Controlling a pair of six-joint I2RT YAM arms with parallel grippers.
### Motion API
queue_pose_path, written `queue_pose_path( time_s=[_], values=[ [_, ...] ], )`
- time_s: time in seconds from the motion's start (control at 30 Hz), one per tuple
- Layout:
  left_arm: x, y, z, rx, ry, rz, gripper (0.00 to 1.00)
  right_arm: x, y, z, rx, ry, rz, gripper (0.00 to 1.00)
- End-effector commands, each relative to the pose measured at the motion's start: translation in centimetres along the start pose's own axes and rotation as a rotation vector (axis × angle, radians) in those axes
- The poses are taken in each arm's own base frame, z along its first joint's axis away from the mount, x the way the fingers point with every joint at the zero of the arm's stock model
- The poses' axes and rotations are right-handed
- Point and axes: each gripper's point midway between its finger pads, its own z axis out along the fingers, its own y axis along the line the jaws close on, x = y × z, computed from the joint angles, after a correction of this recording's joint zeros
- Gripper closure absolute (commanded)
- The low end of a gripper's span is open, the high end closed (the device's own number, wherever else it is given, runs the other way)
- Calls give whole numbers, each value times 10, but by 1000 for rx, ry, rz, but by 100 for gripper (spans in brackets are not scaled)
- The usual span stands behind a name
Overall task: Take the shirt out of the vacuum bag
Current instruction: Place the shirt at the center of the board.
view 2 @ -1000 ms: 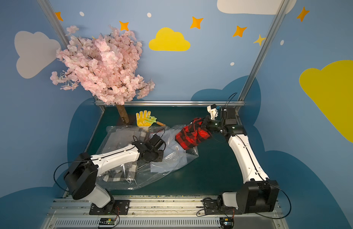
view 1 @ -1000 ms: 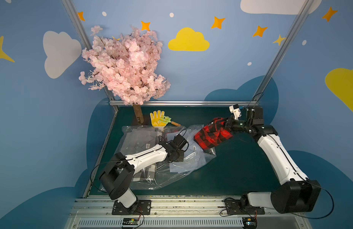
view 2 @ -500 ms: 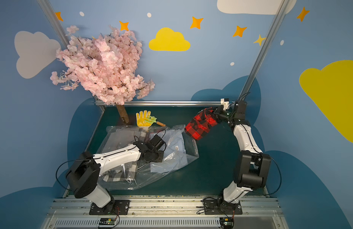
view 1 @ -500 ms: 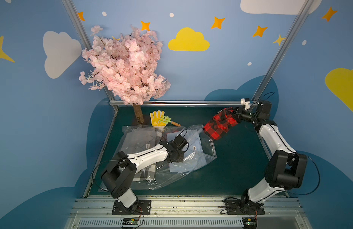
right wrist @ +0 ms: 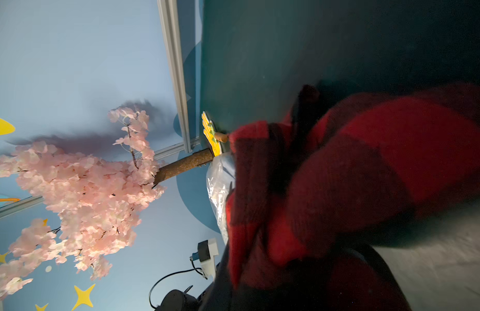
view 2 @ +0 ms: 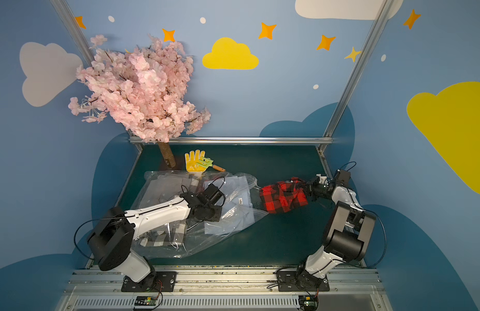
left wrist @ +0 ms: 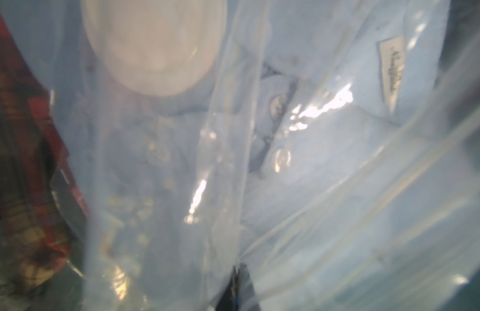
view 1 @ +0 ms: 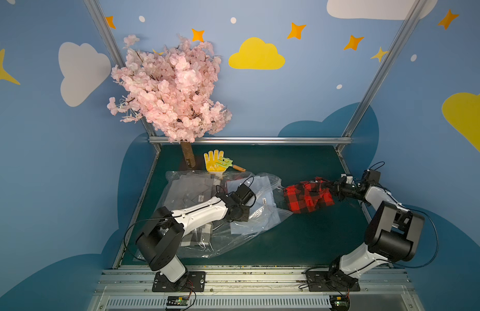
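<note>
The lower right of the right wrist view is filled by the red-and-black checked shirt (right wrist: 368, 175), bunched up against the right gripper, whose jaws are hidden under the cloth. In both top views the right gripper (view 1: 334, 188) (view 2: 309, 189) is clamped shut on one end of the shirt (view 1: 309, 198) (view 2: 283, 198). The shirt's long axis runs straight out from those tips toward the left gripper (view 1: 240, 212). Its far end lies at the mouth of the vacuum bag (view 1: 233, 242) (view 2: 206, 242); whether it is just inside or only touching the mouth cannot be told.

The left gripper (left wrist: 237, 285) is closed, with the bag's clear film gathered at its tips. Beyond them lie the round white valve (left wrist: 152, 45) and a pale blue shirt (left wrist: 314, 161) under the plastic.

Just behind the right gripper runs the side rail (view 1: 354, 199) at the table edge. Bare green table (view 1: 300, 242) lies open beside the shirt, on the side toward the arm bases.
</note>
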Motion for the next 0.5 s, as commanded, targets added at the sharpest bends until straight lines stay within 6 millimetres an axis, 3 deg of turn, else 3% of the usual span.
queue_pose_path(
  time_s=[0.0, 0.13, 0.23, 0.47],
  values=[
    [-7, 6, -7, -32, 2, 22, 95, 11, -31, -13, 105, 3, 31, 100],
    [-16, 1, -14, -25, -4, 46, 95, 10, -42, -18, 158, 2, 37, 100],
    [-18, 0, -25, -14, -17, 52, 95, 26, -59, -27, 271, -9, 18, 100],
    [-23, 10, -53, 17, -51, -1, 94, 101, -114, -24, 364, 30, 96, 100]
  ],
)
